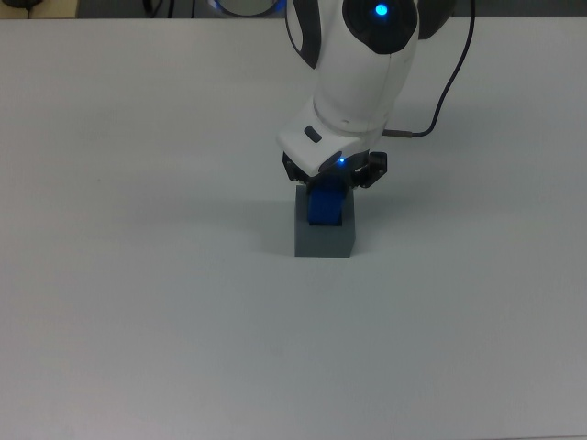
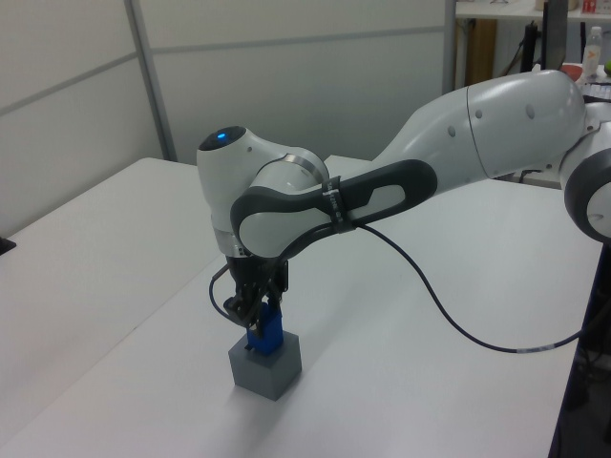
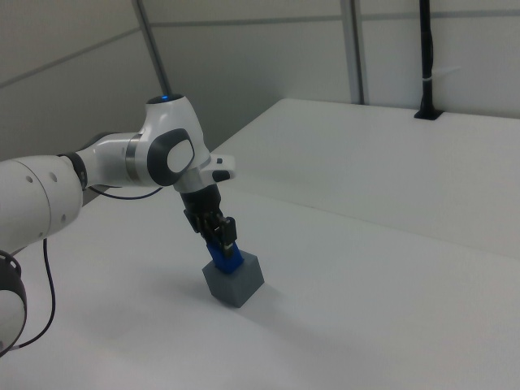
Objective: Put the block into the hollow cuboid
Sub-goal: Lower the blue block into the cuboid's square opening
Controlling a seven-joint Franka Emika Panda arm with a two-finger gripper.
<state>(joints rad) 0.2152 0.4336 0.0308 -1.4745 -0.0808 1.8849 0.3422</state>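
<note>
I saw the gripper (image 1: 326,188) clamped on the block (image 1: 325,207) — its jaws tight. The block sat partly inside the hollow cuboid (image 1: 324,237).

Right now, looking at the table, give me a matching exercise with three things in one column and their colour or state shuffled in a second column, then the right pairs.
Things:
1. block
2. hollow cuboid
3. end effector

Descriptions:
A. matte grey, sitting on the table
B. black, directly over the grey box
C. bright blue, lower end in the recess

Pairs: 1-C, 2-A, 3-B
</note>
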